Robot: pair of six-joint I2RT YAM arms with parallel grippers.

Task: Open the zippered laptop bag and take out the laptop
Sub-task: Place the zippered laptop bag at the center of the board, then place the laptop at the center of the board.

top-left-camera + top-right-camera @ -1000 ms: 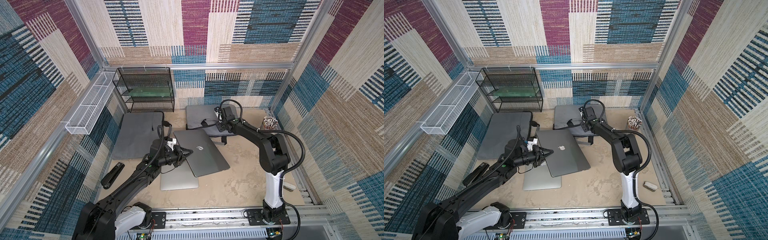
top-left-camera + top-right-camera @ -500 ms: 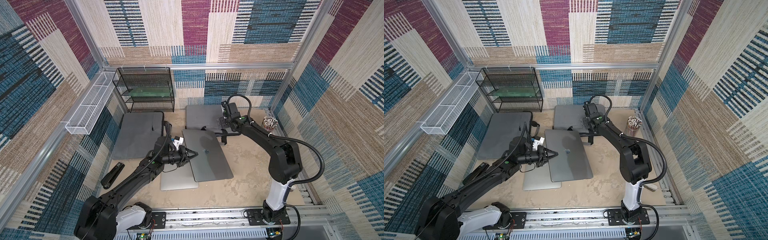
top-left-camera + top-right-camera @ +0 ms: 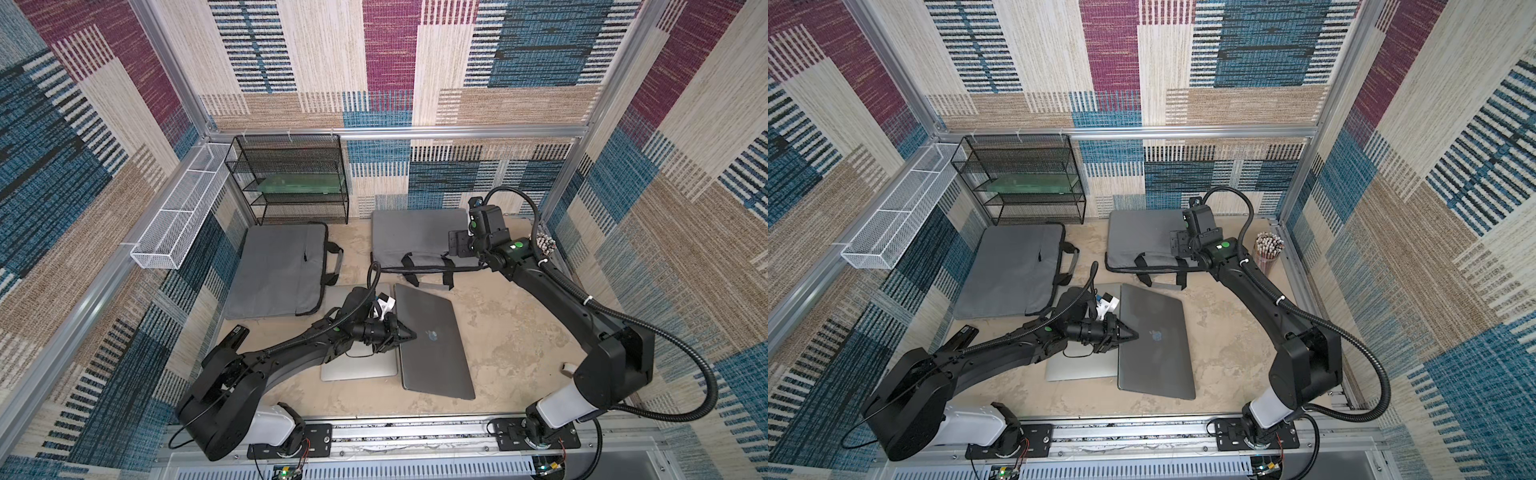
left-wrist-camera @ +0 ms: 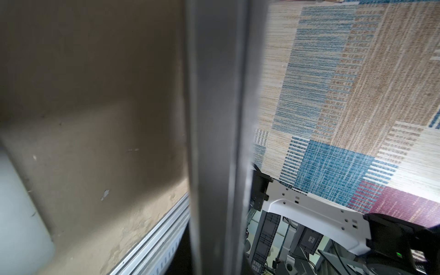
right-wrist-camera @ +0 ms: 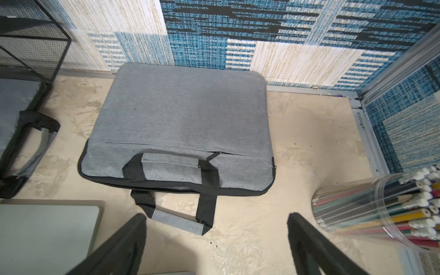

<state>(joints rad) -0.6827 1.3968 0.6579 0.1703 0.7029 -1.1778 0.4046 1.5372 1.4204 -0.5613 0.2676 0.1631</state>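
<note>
- Across both top views, the dark laptop (image 3: 440,365) is held up over the table (image 3: 519,332), its left edge near a silver laptop (image 3: 357,370); the left claw (image 3: 409,334) is clamped on that edge.
- Behind it, the grey bag (image 3: 411,232) lies flat by the back wall, with the right claw (image 3: 457,249) just beside its handles.
- Left wrist view: the laptop's edge (image 4: 214,119) fills the middle, close and blurred.
- Right wrist view: the right claw (image 5: 216,217) is spread wide, holding nothing, above bare table before the bag (image 5: 185,119); a pencil cup (image 5: 381,207) stands near.
</note>
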